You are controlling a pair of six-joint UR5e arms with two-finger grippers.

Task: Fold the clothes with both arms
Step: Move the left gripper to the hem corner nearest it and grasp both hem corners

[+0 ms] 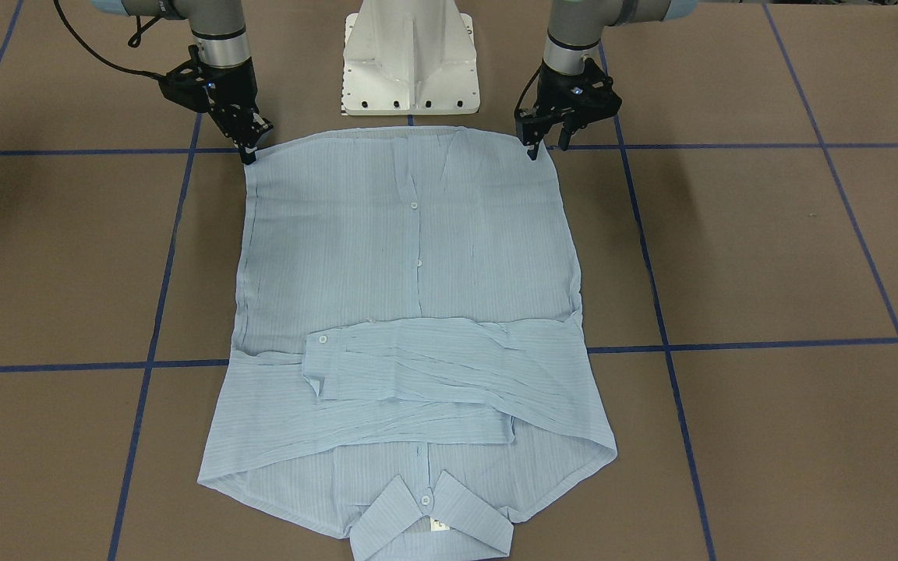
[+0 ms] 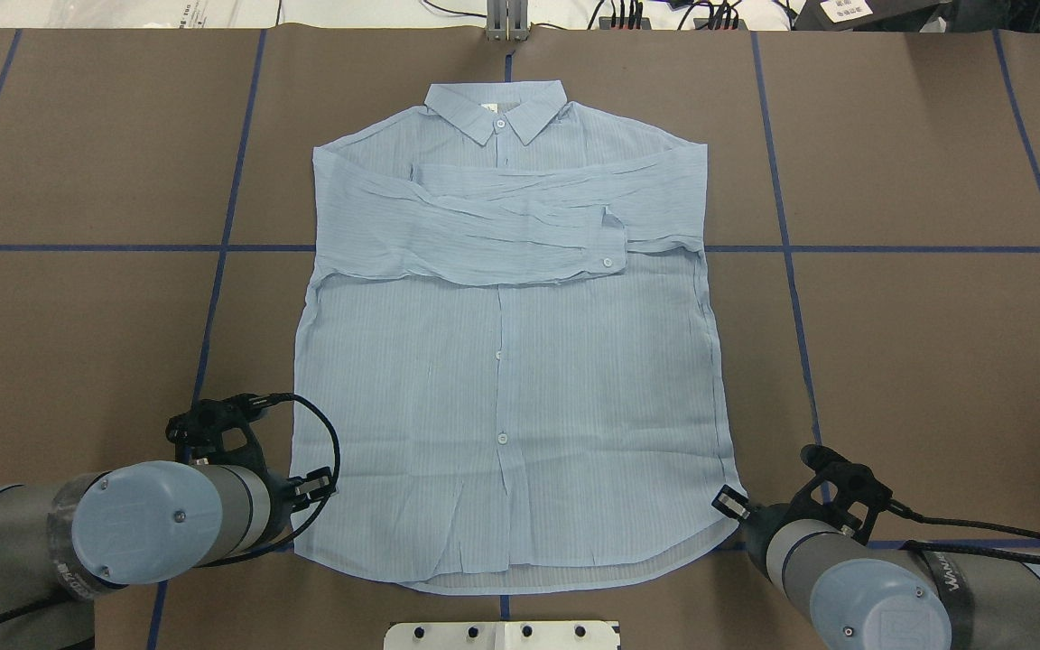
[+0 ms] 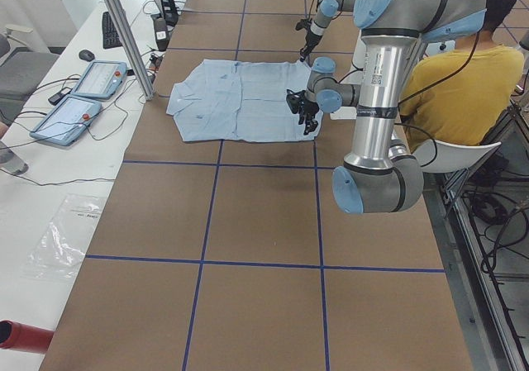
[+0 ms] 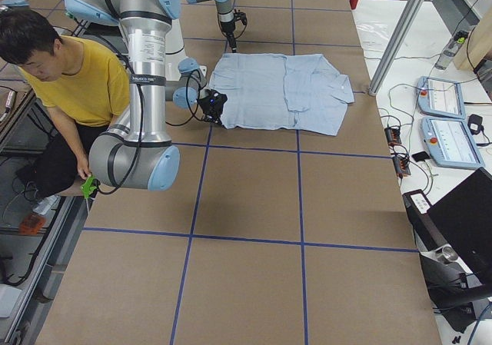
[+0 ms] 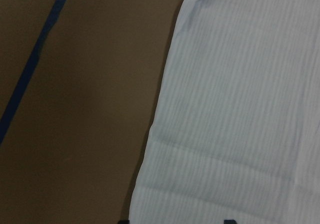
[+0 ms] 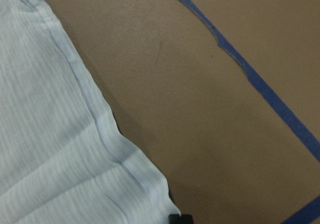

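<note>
The light-blue striped shirt (image 1: 418, 257) (image 2: 502, 361) lies flat and buttoned, collar away from the robot, with both sleeves folded across the chest. My left gripper (image 1: 546, 148) (image 2: 317, 487) is open at the hem's left corner. In the left wrist view its tips (image 5: 177, 220) straddle the shirt's side edge (image 5: 230, 109). My right gripper (image 1: 249, 156) (image 2: 729, 504) sits at the hem's right corner. In the right wrist view its tips (image 6: 180, 218) are together where the cloth corner (image 6: 45, 149) ends.
The white pedestal base (image 1: 410, 62) stands just behind the hem. Blue tape lines (image 2: 213, 298) cross the brown tabletop. A seated person in yellow (image 4: 69, 76) is beside the robot. Control tablets (image 3: 83, 94) and a metal pole (image 3: 124, 32) stand past the collar end.
</note>
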